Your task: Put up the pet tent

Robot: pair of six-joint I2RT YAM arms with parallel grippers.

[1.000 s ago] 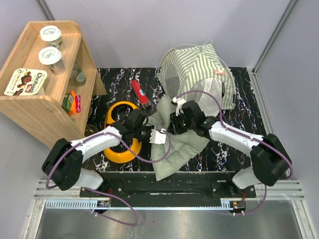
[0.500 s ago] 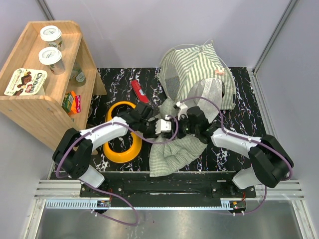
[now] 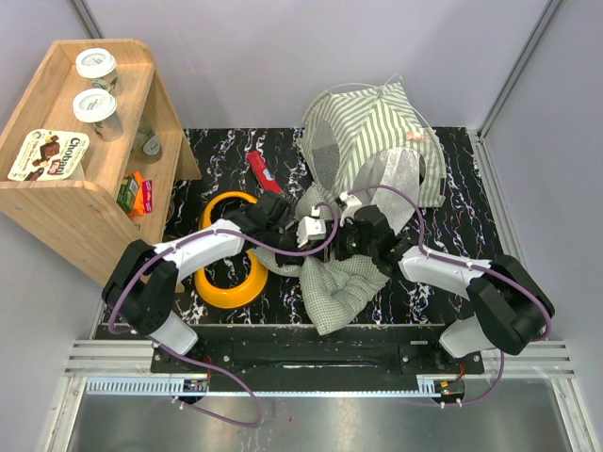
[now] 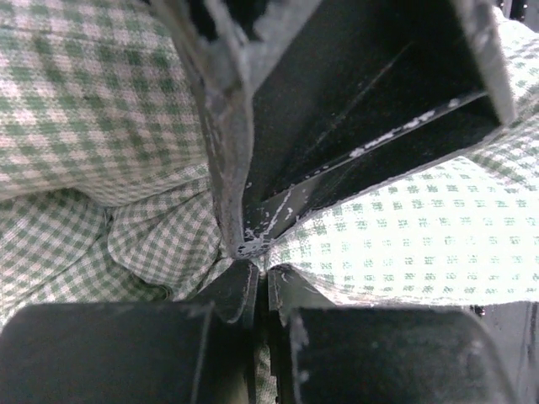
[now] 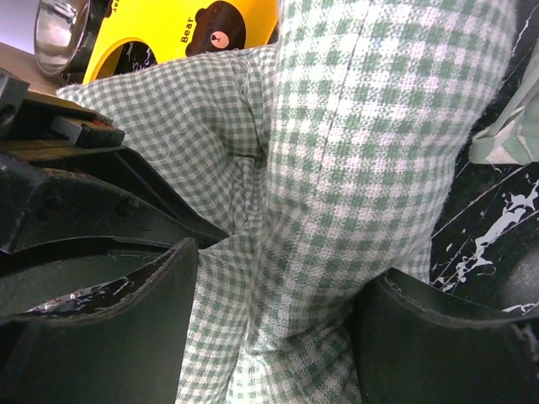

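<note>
The pet tent (image 3: 372, 127) stands at the back right, striped green and white, with its mesh window (image 3: 325, 141) facing left and thin poles arching over it. In front of it hangs a checked green-and-white cushion (image 3: 341, 284), bunched up at its top. My left gripper (image 3: 306, 233) is shut on a pinch of that cushion (image 4: 404, 244) at its tips (image 4: 259, 271). My right gripper (image 3: 346, 242) is right beside it. Its jaws stand wide apart (image 5: 278, 337), and a thick fold of the cushion (image 5: 370, 168) lies between the fingers (image 5: 152, 320).
A yellow bowl stand (image 3: 231, 282) sits left of the cushion, with a metal bowl (image 5: 59, 29) seen beside it. A red object (image 3: 264, 174) lies behind it. A wooden shelf (image 3: 94, 202) with cups (image 3: 96, 64) and a box (image 3: 47, 155) fills the far left.
My left gripper has carried the cushion's top slightly right. My right jaws, closed on the cushion before, have spread wide. The cushion's lower end has swung right.
</note>
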